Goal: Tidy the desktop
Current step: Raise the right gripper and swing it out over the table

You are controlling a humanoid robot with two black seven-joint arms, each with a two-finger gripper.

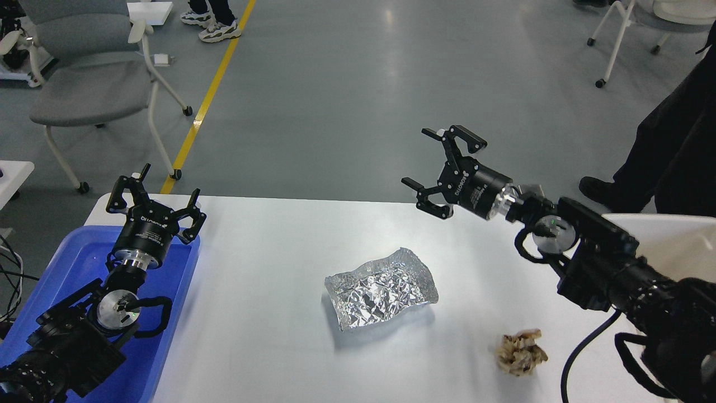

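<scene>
Spreading across the near and middle part of the view was the white surface (268, 336), the desktop named in the task, with rounded far corners and grey floor beyond it. The left claw (155, 200) hung over the far-left corner of that surface, above the far end of one blue tray (168, 347) that lay along the left edge. Its fingers stood apart, with nothing between them. The right claw (438, 169) hovered above the far edge of the surface, right of centre, pointing left. Its fingers were spread wide and held nothing. The surface lay below both claws, and neither claw touched it.

Two loose items rested on the surface. One crumpled silver foil wrapper (380, 288) sat near the centre, between the two claws and nearer to the viewer than either, well apart from both. One crumpled brownish paper ball (521, 352) lay near the right, close to the near edge, below the right arm and apart from the foil. One pale tub (671, 246) showed at the right edge, partly hidden behind the right arm.

On the floor beyond stood one grey wheeled chair (84, 84) at the far left, beside a yellow floor line (207, 101). Part of a second chair (621, 33) appeared at the far right. One person's dark legs (665, 151) stood at the right, and another pair of shoes (212, 25) showed at the far edge.
</scene>
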